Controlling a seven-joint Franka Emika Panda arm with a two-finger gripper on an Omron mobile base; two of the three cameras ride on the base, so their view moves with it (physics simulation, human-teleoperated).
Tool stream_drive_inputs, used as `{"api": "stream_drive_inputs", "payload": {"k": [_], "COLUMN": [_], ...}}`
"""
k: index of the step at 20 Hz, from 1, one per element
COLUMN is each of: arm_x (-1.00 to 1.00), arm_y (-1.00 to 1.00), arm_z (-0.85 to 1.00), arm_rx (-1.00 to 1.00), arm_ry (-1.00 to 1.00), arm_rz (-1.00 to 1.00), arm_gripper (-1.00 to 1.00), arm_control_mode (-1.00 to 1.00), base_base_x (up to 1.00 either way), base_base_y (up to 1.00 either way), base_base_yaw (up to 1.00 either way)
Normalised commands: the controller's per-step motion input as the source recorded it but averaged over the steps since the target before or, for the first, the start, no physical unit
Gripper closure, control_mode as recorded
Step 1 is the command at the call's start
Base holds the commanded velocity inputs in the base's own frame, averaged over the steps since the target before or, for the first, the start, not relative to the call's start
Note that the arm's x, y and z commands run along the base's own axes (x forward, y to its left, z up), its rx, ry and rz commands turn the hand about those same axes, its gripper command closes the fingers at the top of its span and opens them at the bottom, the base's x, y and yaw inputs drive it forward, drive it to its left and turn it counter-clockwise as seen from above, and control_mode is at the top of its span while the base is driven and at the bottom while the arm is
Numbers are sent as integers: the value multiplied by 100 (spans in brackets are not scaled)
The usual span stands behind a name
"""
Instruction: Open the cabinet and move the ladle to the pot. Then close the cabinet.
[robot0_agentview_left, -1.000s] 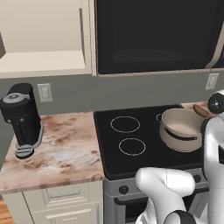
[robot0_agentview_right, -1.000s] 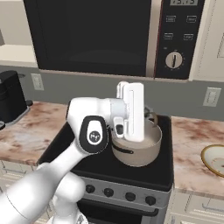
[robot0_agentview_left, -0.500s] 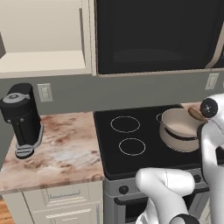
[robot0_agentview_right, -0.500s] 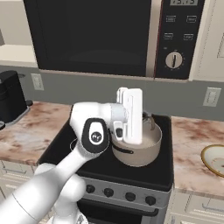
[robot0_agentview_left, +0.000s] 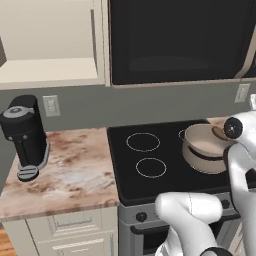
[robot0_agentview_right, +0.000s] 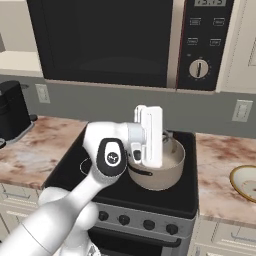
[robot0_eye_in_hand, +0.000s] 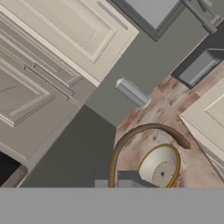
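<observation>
Not much guesswork needed here. The claw is being held clenched, and a thin brown curved piece is rising from right between its tips. That piece is being read as the ladle, so the ladle is being taken as gripped, though the hold itself is being hidden by the hand in both base views.

The relation that matters is that the pot is being kept directly under the claw. The hand is being held over the pot's opening on the right side of the stove. The ladle's long axis is being carried away from the fingertips and out toward the plate on the counter beyond, with its far end hooking over. So the drop is probably just a matter of the jaws being opened. The one risk being guessed at is the hooked end catching on the pot's rim and tipping out.

The cabinet is being left wide open, up and well off to the left of the pot, with its door edge next to the microwave. A long reach leftward and upward is being expected for the closing step.
</observation>
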Motion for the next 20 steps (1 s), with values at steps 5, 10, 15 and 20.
{"api": "stream_drive_inputs", "payload": {"k": [5,10,15,20], "arm_x": [15,15,16,14], "arm_y": [0,0,0,0], "arm_z": [-10,-5,-3,-14], "arm_rx": [0,0,0,0], "arm_ry": [4,16,23,15], "arm_rz": [-3,-3,-3,-2], "arm_gripper": [100,100,100,100], "arm_control_mode": [-100,-100,-100,-100], "base_base_x": [0,0,0,0], "base_base_y": [0,0,0,0], "base_base_yaw": [0,0,0,0]}}
